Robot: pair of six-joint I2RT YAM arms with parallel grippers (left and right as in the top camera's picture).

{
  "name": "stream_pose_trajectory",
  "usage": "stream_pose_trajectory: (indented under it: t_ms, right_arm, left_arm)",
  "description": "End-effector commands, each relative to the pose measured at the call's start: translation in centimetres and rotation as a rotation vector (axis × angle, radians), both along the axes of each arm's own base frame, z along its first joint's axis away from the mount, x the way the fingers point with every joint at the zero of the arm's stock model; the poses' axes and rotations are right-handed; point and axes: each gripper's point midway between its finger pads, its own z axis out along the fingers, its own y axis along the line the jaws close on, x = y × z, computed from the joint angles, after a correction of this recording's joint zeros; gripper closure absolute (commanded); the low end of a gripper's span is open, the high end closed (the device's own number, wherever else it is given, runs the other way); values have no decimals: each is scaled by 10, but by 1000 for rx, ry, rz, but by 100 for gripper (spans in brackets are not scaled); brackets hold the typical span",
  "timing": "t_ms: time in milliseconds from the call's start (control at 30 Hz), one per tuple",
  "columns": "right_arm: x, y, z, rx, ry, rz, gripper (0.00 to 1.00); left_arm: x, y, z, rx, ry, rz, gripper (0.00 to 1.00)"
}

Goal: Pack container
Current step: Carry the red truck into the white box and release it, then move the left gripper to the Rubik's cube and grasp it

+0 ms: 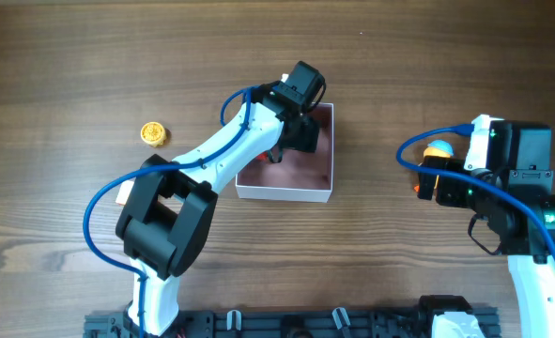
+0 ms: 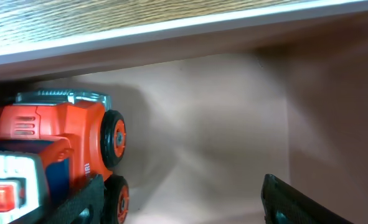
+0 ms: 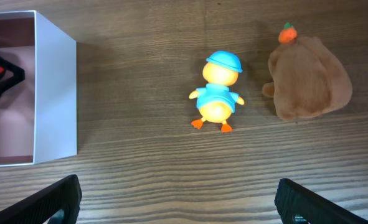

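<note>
The container (image 1: 286, 192), a white-walled box with a dusty-pink inside, stands mid-table. My left gripper (image 1: 294, 137) reaches down into it from the left. In the left wrist view its fingers (image 2: 184, 211) are open over the pink floor, below the white wall (image 2: 202, 28). An orange toy truck (image 2: 59, 143) rests inside by the left finger, not between the fingers; it also shows in the overhead view (image 1: 275, 155). My right gripper (image 3: 177, 208) is open and empty above the table, near a yellow and blue duck toy (image 3: 216, 93). The container's wall (image 3: 56, 93) shows at the left of the right wrist view.
A brown plush animal (image 3: 308, 78) with an orange bit on top lies right of the duck. In the overhead view the duck (image 1: 438, 150) peeks out beside the right gripper (image 1: 427, 178). A small yellow-orange round toy (image 1: 152, 133) lies on the table far left of the container.
</note>
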Motion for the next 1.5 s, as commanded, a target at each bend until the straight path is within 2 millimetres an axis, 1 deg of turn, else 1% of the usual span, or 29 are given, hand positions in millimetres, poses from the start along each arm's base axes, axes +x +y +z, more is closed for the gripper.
stream_pose_trajectory:
  t_ms: [0, 67, 167, 233, 300, 400, 533, 633, 767, 833, 867, 967, 1000, 1067, 1133, 1167, 1200, 1233, 1300, 1333, 1367, 1400, 1467]
  right_arm:
    - [2, -2, 11, -5, -33, -22, 0]
    - [2, -2, 11, -5, -33, -22, 0]
    - [2, -2, 11, -7, -33, -20, 0]
    - [2, -2, 11, -6, -33, -20, 0]
    - [2, -2, 11, -6, -33, -20, 0]
    - [2, -2, 11, -6, -33, -20, 0]
    - [2, -2, 11, -6, -33, -20, 0]
    - [2, -2, 11, -6, -33, -20, 0]
    - [2, -2, 11, -6, -33, -20, 0]
    - [2, -2, 11, -6, -33, -20, 0]
    - [2, -2, 11, -6, -33, -20, 0]
    - [2, -2, 11, -6, -32, -20, 0]
    - [2, -2, 11, -6, -31, -20, 0]
    - [2, -2, 11, -6, -31, -20, 0]
    - [2, -2, 11, -6, -31, -20, 0]
    - [2, -2, 11, -6, -32, -20, 0]
    - [2, -2, 11, -6, -32, -20, 0]
    - [2, -2, 11, -6, -32, -20, 0]
    - [2, -2, 11, -6, -33, -20, 0]
    - [2, -2, 11, -6, -33, -20, 0]
    - [3, -2, 11, -6, -36, -20, 0]
    - [3, -2, 11, -7, -38, -20, 0]
    - [3, -2, 12, -8, -40, -16, 0]
  left_arm:
    - [-5, -9, -4, -43, 31, -30, 18]
    - [-10, -15, -3, -63, 48, -70, 18]
    - [-11, -15, -4, -61, 48, -71, 18]
    - [-9, -11, -4, -34, 36, -84, 18]
    - [-4, -1, -5, 24, 5, -89, 19]
    - [2, 7, -4, 79, -29, -94, 17]
    - [4, 6, -3, 100, -51, -174, 16]
    - [4, 6, -3, 101, -50, -180, 15]
    - [0, 0, -3, 100, -52, -194, 11]
    - [-2, -4, -1, 98, -57, -205, 6]
    - [-5, -9, 3, 93, -65, -217, 2]
    - [-7, -13, 16, 77, -89, -223, 0]
    - [-6, -14, 24, 67, -104, -221, 0]
    - [-6, -10, 47, 48, -140, -207, 0]
    - [-5, 2, 71, 52, -176, -169, 0]
    - [-5, 12, 84, 56, -197, -129, 0]
    - [-6, 24, 99, 61, -215, -88, 0]
    - [-9, 42, 118, 66, -232, -35, 0]
    - [-17, 82, 154, 61, -265, 115, 0]
    - [-24, 109, 171, 55, -271, 213, 0]
    - [-35, 138, 183, 47, -256, 315, 0]
    - [-51, 170, 190, 49, -220, 438, 0]
    - [-73, 216, 193, 56, -164, 655, 0]
